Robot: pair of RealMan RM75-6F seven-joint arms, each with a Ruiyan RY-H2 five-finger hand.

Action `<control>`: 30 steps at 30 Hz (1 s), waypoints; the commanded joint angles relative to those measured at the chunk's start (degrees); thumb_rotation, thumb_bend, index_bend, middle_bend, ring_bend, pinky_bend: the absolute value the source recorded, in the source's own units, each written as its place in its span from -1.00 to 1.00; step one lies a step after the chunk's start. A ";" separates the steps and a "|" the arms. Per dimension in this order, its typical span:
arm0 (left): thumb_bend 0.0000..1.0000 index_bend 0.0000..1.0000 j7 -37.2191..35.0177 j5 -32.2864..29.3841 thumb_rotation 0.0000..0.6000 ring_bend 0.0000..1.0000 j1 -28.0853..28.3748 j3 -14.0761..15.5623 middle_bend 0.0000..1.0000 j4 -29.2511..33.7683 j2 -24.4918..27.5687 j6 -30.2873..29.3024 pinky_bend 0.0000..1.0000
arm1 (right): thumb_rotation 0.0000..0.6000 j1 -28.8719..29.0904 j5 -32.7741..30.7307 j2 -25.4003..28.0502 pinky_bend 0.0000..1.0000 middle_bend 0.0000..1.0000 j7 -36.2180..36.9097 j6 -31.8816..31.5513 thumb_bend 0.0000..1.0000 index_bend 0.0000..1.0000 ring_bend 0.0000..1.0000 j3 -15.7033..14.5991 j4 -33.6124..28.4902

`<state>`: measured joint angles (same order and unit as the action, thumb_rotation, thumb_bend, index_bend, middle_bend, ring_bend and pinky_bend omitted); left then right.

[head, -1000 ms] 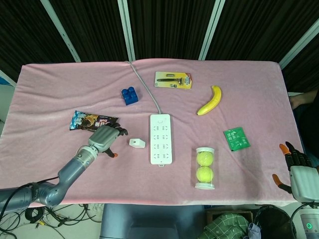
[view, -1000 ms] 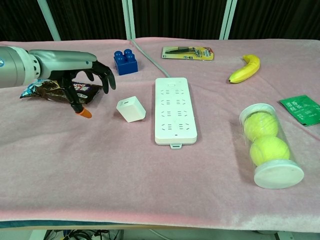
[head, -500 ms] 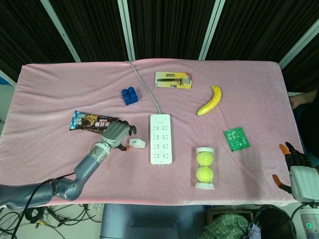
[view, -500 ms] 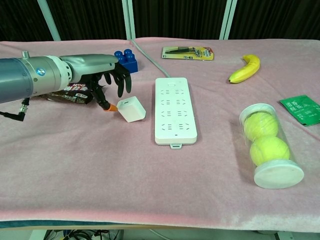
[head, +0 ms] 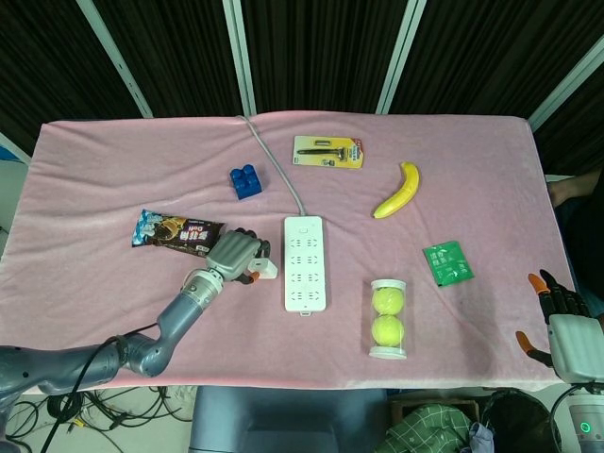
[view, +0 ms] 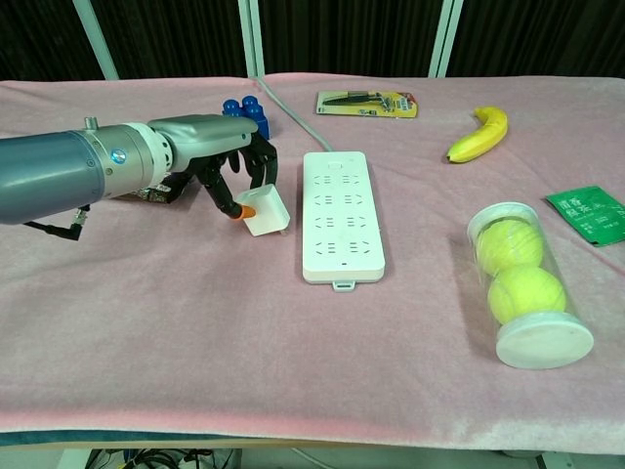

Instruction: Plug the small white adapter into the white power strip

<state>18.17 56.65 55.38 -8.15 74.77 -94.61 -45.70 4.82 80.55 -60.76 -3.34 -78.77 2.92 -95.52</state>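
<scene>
The small white adapter [head: 268,270] [view: 267,208] lies on the pink cloth just left of the white power strip [head: 304,263] [view: 342,215], apart from it by a narrow gap. My left hand [head: 234,255] [view: 220,156] covers the adapter from the left and pinches it. The orange-tipped thumb presses its near left side and the dark fingers curl over its far side. The strip's sockets face up and all stand free. My right hand [head: 563,326] hangs off the table's right edge with fingers apart, holding nothing; it shows only in the head view.
The strip's cord [head: 278,170] runs to the table's back edge. A blue brick [head: 245,181] and a snack bar [head: 175,230] lie behind and left of my left hand. A tennis-ball tube [head: 388,318], a green packet [head: 447,262], a banana [head: 398,191] and a carded tool [head: 328,151] lie to the right and behind.
My left hand travelled right from beside the snack bar onto the adapter and closed its fingers around it. The adapter shifted slightly toward the strip. The right hand stayed still.
</scene>
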 commanded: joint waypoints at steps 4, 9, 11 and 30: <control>-0.42 -0.08 -0.34 0.64 1.00 -0.40 -0.15 -0.08 0.01 -0.62 -0.70 -0.14 -0.37 | 1.00 0.02 -0.01 0.04 -0.70 -0.93 0.03 0.05 -0.61 -0.94 -0.75 -0.01 -0.04; -0.38 -0.01 -0.63 0.80 1.00 -0.31 -0.38 -0.23 0.08 -0.77 -0.90 -0.06 -0.28 | 1.00 0.05 0.03 0.06 -0.70 -0.93 0.03 0.14 -0.60 -0.94 -0.75 -0.06 -0.06; -0.35 0.04 -1.06 1.23 1.00 -0.26 -0.57 -0.35 0.13 -0.70 -0.96 -0.31 -0.23 | 1.00 0.06 -0.01 0.07 -0.70 -0.93 0.01 0.18 -0.60 -0.94 -0.75 -0.07 -0.10; -0.23 0.11 2.60 -3.91 1.00 -0.24 5.06 -6.88 0.13 6.00 6.14 4.33 -0.21 | 1.00 0.05 -0.69 0.16 -0.70 -0.93 -0.60 0.55 -0.59 -0.94 -0.75 -0.12 -0.67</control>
<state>19.00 55.77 58.36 -13.56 79.48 -89.87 -43.62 4.87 79.87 -60.61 -3.92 -78.24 2.79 -96.18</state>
